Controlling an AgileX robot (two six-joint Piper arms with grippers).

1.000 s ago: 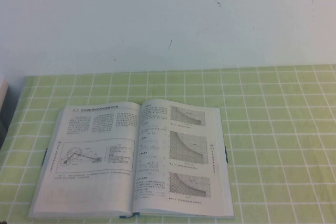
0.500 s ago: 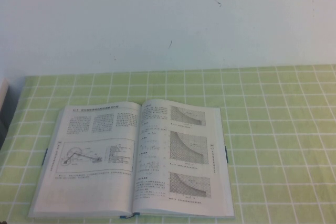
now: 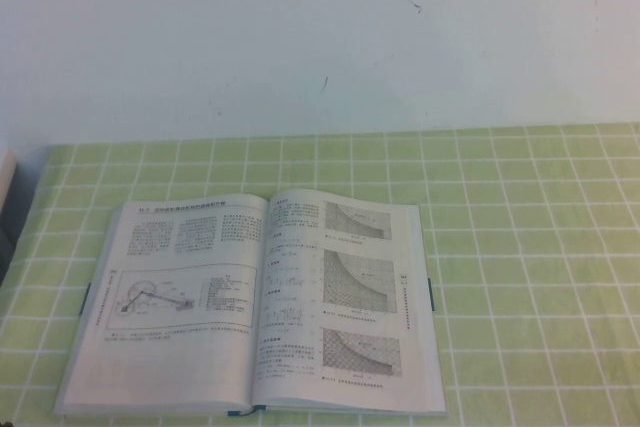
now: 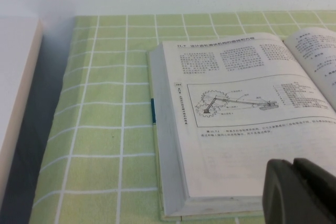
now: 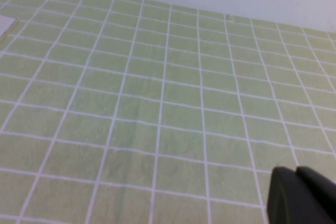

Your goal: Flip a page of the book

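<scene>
The book [image 3: 260, 302] lies open and flat on the green checked cloth, near the front left of the table. The page [image 3: 180, 287] with text and the circular mechanism drawing lies flat on its left half. The leaf with three grey shaded graphs [image 3: 350, 292] lies on its right half. Neither gripper shows in the high view. In the left wrist view my left gripper [image 4: 294, 163] is shut and empty, near the front edge of the page [image 4: 236, 103]. In the right wrist view my right gripper [image 5: 295, 170] is shut and empty over bare cloth.
The green checked tablecloth [image 3: 520, 247] covers the table up to a white wall at the back. A white slab [image 4: 16, 93] stands past the table's left edge, with a dark gap [image 4: 37, 145] between. A white corner [image 5: 5, 24] shows in the right wrist view.
</scene>
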